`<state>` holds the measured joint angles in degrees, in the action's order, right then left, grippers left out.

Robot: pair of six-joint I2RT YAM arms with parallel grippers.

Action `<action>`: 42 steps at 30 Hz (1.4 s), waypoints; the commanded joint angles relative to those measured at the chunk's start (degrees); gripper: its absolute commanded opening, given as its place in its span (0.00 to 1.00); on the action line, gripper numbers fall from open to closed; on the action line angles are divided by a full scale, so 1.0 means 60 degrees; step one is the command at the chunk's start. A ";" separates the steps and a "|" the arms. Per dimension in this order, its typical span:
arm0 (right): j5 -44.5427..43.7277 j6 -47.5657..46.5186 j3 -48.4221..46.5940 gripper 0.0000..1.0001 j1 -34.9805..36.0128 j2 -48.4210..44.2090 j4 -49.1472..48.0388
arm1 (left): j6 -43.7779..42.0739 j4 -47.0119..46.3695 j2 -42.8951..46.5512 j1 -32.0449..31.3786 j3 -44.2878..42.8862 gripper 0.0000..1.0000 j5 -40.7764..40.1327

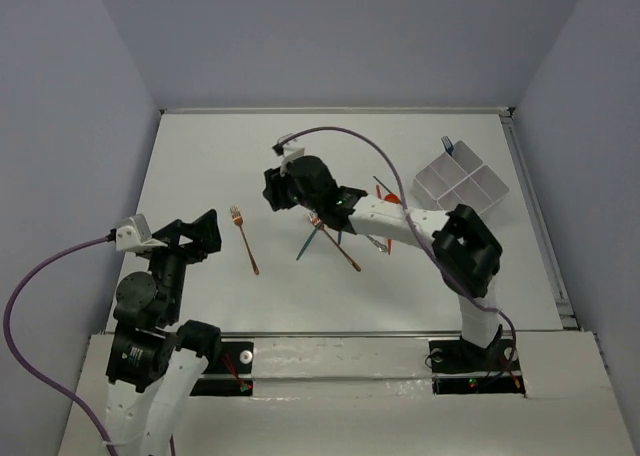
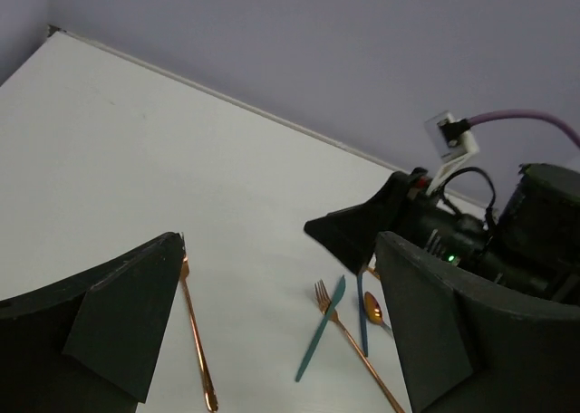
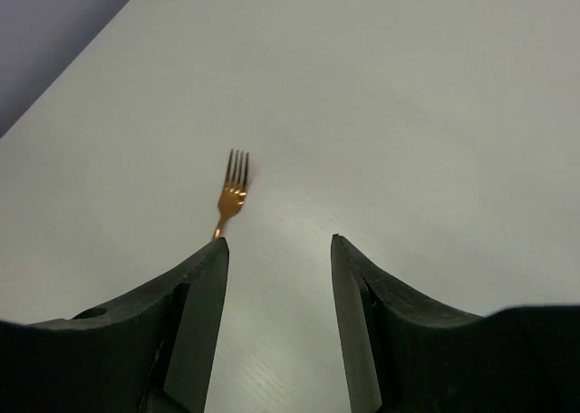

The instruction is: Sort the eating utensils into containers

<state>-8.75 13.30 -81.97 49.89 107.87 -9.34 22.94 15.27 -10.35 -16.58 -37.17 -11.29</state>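
Two fingers (image 3: 195, 322) of the right gripper (image 3: 279, 243) are held apart, empty; the orange fork (image 3: 234, 182), just ahead of one fingertip, is best centred between them before closing.

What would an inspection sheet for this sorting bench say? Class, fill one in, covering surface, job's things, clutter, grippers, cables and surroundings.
Surface: white table, flat and matte.
Job's things: lone orange fork lies apart, left of centre; crossed pile of orange and teal utensils mid-table, partly under the right arm; white four-compartment tray at far right, with one dark utensil standing in its far compartment.
Clutter: nothing seen.
Grippers: left gripper open, holding nothing; right gripper open, holding nothing, the fork lying ahead of it.
Cables: purple cable loops out at the left edge; second purple cable arcs over mid-table.
Surroundings: plain lilac walls on three sides.
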 commanded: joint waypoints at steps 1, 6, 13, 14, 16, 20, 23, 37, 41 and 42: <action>0.0009 0.0317 -0.2154 0.55 0.0882 0.1456 0.2039 | 0.0395 0.0106 0.0099 0.0068 -0.0499 0.99 -0.1575; -0.0079 0.0376 -0.4189 0.55 0.1410 0.3344 0.3253 | 0.0410 0.0195 0.0274 0.0068 -0.0602 0.99 -0.1956; -0.0415 0.0156 -0.6577 0.55 0.1954 0.5369 0.4867 | 0.0322 0.0107 0.0333 0.0068 -0.0544 0.99 -0.1634; -0.0416 0.0142 -0.6814 0.55 0.2041 0.5573 0.5013 | 0.0322 0.0107 0.0333 0.0068 -0.0544 0.99 -0.1620; -0.0810 0.0098 -0.7254 0.55 0.2042 0.6143 0.5409 | 0.0308 0.0107 0.0348 0.0068 -0.0544 0.99 -0.1561; -0.1002 0.0039 -0.8074 0.52 0.2130 0.6905 0.5833 | 0.0308 0.0077 0.0348 0.0068 -0.0529 0.99 -0.1429; -0.1236 -0.0121 -0.8690 0.45 0.2232 0.7319 0.6128 | 0.0293 0.0063 0.0348 0.0068 -0.0515 0.99 -0.1370; -0.1222 -0.0547 -0.6028 0.07 0.2320 0.5989 0.6246 | 0.0264 0.0033 0.0333 0.0068 -0.0514 0.99 -0.1253; -0.0944 -0.0313 -0.4783 0.07 0.2087 0.4848 0.5077 | 0.0264 0.0034 0.0319 0.0068 -0.0500 0.99 -0.1209; -0.0755 -0.0211 -0.4258 0.07 0.1999 0.4568 0.4304 | 0.0264 0.0019 0.0319 0.0068 -0.0500 0.99 -0.1195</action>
<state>-16.56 11.18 -115.77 63.31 140.81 19.11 24.60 17.85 -9.10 -16.38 -38.39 -18.41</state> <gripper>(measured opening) 0.090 0.986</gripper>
